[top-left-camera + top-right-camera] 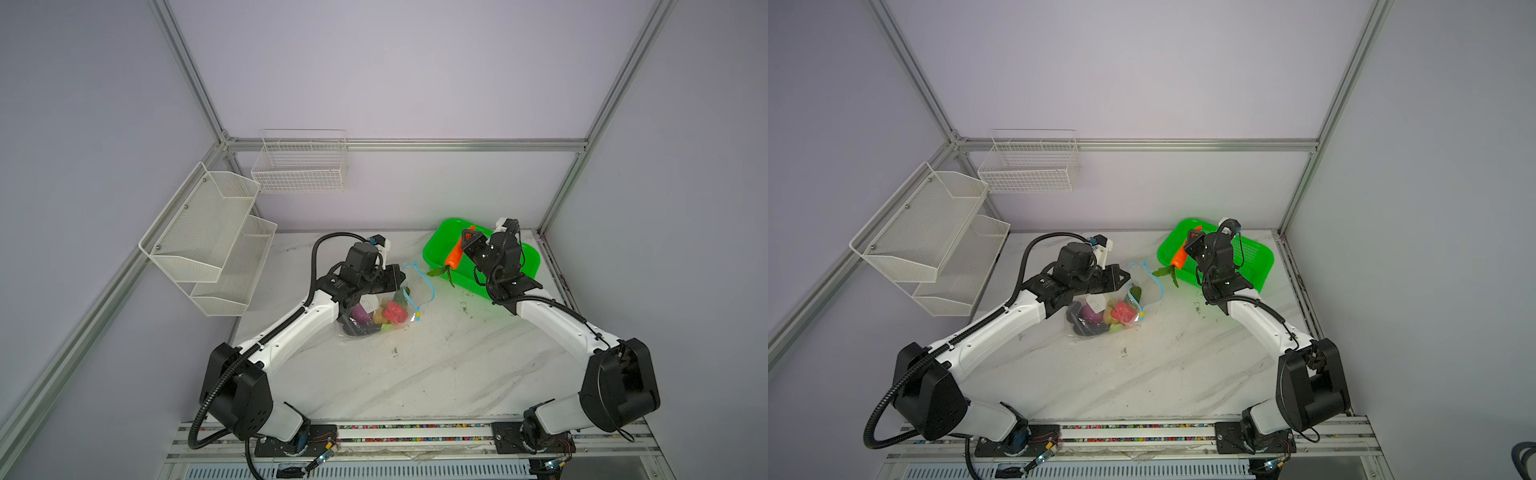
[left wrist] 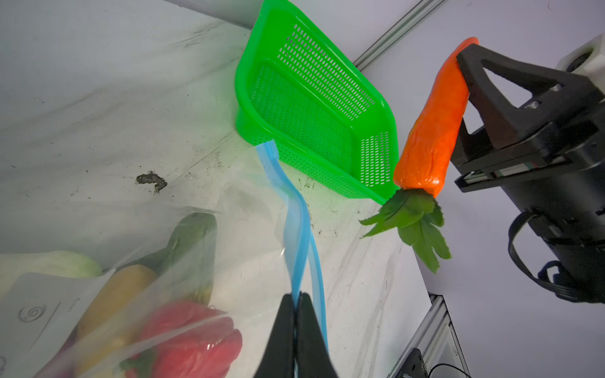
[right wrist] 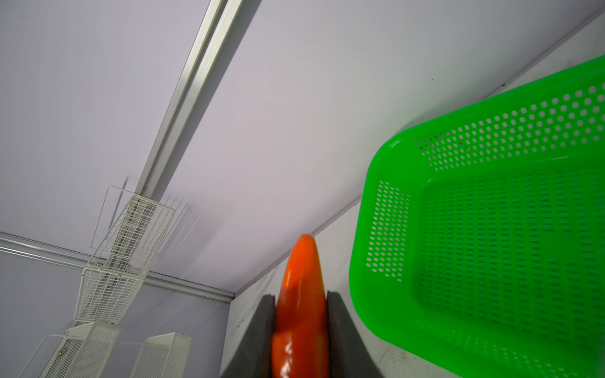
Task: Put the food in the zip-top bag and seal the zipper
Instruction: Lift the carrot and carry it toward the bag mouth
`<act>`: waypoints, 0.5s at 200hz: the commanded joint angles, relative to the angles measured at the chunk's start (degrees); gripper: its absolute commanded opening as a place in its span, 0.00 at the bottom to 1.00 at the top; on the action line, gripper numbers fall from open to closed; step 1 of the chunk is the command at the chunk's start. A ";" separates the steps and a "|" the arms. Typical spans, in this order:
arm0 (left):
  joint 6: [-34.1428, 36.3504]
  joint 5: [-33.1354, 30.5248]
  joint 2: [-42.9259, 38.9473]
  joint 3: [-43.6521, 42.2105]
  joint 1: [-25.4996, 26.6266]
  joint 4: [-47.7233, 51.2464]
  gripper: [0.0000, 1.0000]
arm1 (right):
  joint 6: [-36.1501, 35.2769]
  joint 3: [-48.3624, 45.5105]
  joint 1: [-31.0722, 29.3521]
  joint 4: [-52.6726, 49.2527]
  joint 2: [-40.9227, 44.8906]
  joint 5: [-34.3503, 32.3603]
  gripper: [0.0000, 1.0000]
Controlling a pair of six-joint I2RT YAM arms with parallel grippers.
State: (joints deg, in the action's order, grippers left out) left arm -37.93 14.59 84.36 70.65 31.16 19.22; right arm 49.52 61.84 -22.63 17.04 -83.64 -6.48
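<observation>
Marble tabletop (image 1: 415, 374), lilac walls (image 1: 395, 62); left fingers (image 2: 281, 330) pinch zipper (image 2: 296, 222), right fingers (image 3: 340, 330) clamp carrot (image 3: 302, 294).

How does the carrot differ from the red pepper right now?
The carrot is orange, long and tapered; the red pepper is squat. The carrot hangs in the right claw, outside the zip-top bag; the red pepper lies inside it. Both are toy food.

Carrot (image 3: 301, 311) partly off-frame, right wrist view
</observation>
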 commanded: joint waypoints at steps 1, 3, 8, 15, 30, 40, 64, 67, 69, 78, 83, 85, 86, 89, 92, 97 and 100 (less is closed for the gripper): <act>0.04 0.23 -1.14 2.94 -0.22 0.44 0.00 | 1.74 -0.08 -3.17 3.46 0.69 -6.19 0.09; 0.05 0.24 -1.13 2.99 -0.22 0.46 0.00 | 1.71 -0.06 -3.53 3.51 0.63 -6.47 0.09; 0.05 0.27 -1.10 3.14 -0.24 0.46 0.00 | 1.65 -0.06 -4.09 3.71 0.45 -7.18 0.09; -0.08 0.38 -1.14 3.35 -0.22 0.41 0.00 | 1.40 0.02 -4.87 4.28 0.03 -7.64 0.09; -0.16 0.61 -1.25 3.57 -0.23 0.39 0.00 | 1.35 0.66 -6.07 4.49 -1.18 -8.33 0.09; -0.13 0.71 -1.36 3.66 -0.22 0.44 0.00 | 1.42 0.84 -6.60 4.92 -1.95 -8.46 0.09; -0.17 0.45 -2.01 3.62 -0.22 0.62 0.00 | 1.55 1.22 -8.33 5.88 -3.56 -9.72 0.09; -0.14 0.37 -2.07 3.62 -0.22 0.64 0.00 | 1.61 1.37 -8.51 5.94 -3.75 -9.91 0.09; -0.17 0.38 -2.09 3.62 -0.22 0.64 0.00 | 1.56 1.42 -8.62 6.02 -3.91 -10.08 0.09; -0.13 0.39 -2.18 3.62 -0.26 0.64 0.00 | 1.57 1.54 -9.37 6.40 -4.54 -10.58 0.09; -0.14 0.28 -2.34 3.66 -0.20 0.73 0.00 | 1.63 1.69 -9.77 6.58 -4.83 -10.78 0.09; -0.17 0.31 -2.33 3.67 -0.21 0.73 0.00 | 1.68 1.76 -9.90 6.66 -4.97 -10.86 0.09; -0.15 0.33 -2.34 3.64 -0.22 0.73 0.00 | 1.66 1.73 -9.98 6.72 -5.01 -10.94 0.09; -0.13 0.39 -2.42 3.65 -0.22 0.73 0.00 | 1.64 1.83 -10.24 6.75 -5.17 -11.19 0.09; -0.12 0.38 -2.42 3.70 -0.22 0.73 0.00 | 1.64 1.89 -10.49 6.85 -5.28 -11.44 0.09; -0.12 0.30 -2.43 3.66 -0.21 0.76 0.00 | 1.70 1.92 -10.94 7.05 -5.54 -11.93 0.09; -0.18 0.36 -2.44 3.65 -0.22 0.81 0.00 | 1.64 1.98 -11.20 7.16 -5.73 -12.17 0.09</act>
State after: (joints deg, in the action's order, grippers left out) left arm -37.93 14.74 84.18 70.72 31.16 20.16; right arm 50.09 62.04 -31.70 21.10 -88.23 -15.40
